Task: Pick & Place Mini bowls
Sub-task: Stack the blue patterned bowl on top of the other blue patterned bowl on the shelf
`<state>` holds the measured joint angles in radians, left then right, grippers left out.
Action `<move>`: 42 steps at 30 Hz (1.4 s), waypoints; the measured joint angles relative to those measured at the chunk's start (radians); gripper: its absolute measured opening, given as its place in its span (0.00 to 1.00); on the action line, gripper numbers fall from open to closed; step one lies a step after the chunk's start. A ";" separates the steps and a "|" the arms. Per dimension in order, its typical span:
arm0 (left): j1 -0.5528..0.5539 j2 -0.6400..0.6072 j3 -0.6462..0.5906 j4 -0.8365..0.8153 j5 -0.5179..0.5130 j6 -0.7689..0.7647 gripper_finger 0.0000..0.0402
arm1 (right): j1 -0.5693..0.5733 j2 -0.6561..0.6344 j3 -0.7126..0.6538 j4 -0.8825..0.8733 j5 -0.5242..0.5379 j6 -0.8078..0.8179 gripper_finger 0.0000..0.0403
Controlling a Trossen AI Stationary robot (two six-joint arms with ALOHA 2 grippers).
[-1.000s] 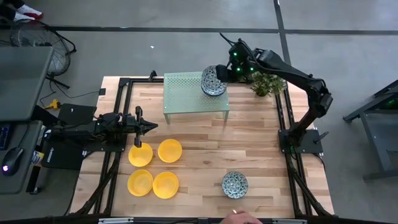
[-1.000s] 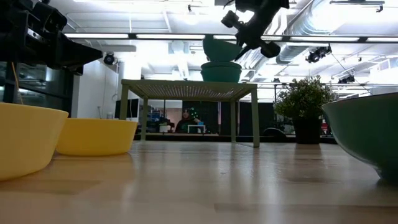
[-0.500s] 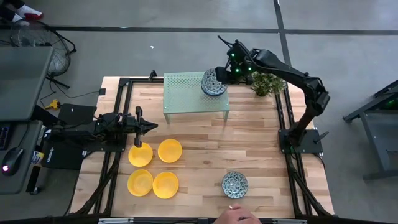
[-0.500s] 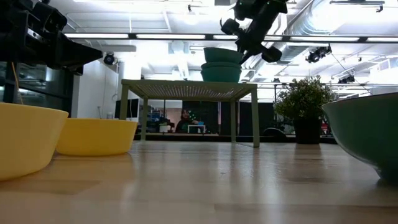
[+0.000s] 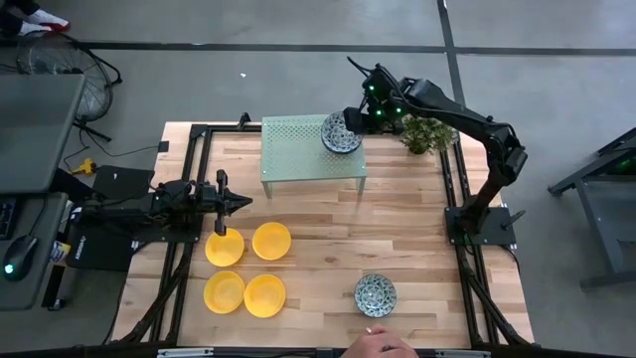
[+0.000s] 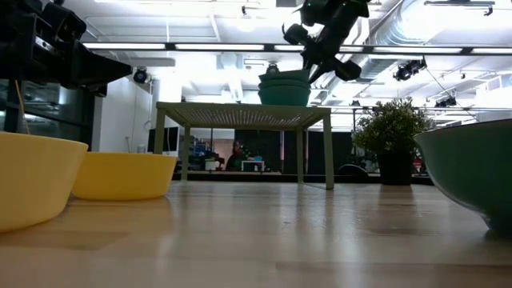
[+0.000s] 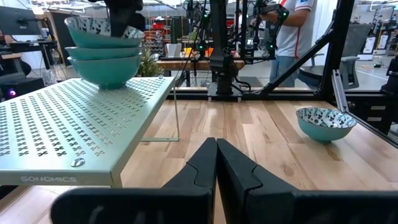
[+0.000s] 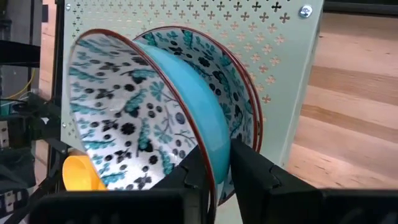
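Four yellow mini bowls (image 5: pixel 246 268) stand in a square on the table's near left. One patterned mini bowl (image 5: pixel 376 293) stands near the front edge, also in the left wrist view (image 7: pixel 326 121). On the pale green rack (image 5: pixel 298 149) sits a stack of patterned bowls (image 7: pixel 104 59). My right gripper (image 5: pixel 351 117) is opening at the top bowl (image 8: pixel 124 124) of that stack. My left gripper (image 5: pixel 238 203), shut and holding nothing, hovers beside the yellow bowls. My right gripper is letting go of the top patterned bowl's rim (image 8: pixel 214 165) on the side toward the table's right, one finger (image 8: pixel 198 171) inside the bowl and one finger (image 8: pixel 249 168) outside. It comes slanting down from the right. The bowl sits slightly tilted, nested in the bowl below (image 8: pixel 245 112).
A small potted plant (image 5: pixel 427 132) stands at the far right corner, just beside the right arm. A person's hand (image 5: pixel 383 346) reaches over the near edge by the lone patterned bowl. Bare wood lies between the rack and the near bowls.
My right gripper has gone down toward the rack and is now letting go of the patterned bowl. The bowl was held tipped above the stack and now rests nested on it. A person's hand has come a little further in at the near edge.
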<state>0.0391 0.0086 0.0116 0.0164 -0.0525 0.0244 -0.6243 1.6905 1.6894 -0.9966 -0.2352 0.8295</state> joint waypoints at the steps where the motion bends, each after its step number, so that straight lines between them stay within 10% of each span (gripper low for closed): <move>1: 0.000 0.000 0.000 0.000 0.000 0.000 0.02 | -0.002 0.000 0.000 0.002 0.001 0.000 0.13; 27: 0.000 0.000 0.000 0.000 0.000 0.000 0.02 | -0.011 -0.015 0.000 0.029 -0.004 -0.045 0.19; 42: 0.000 0.000 0.000 0.000 0.000 0.000 0.02 | -0.011 -0.018 0.000 0.031 -0.006 -0.071 0.50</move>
<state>0.0389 0.0084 0.0116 0.0164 -0.0525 0.0244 -0.6350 1.6730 1.6894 -0.9657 -0.2413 0.7589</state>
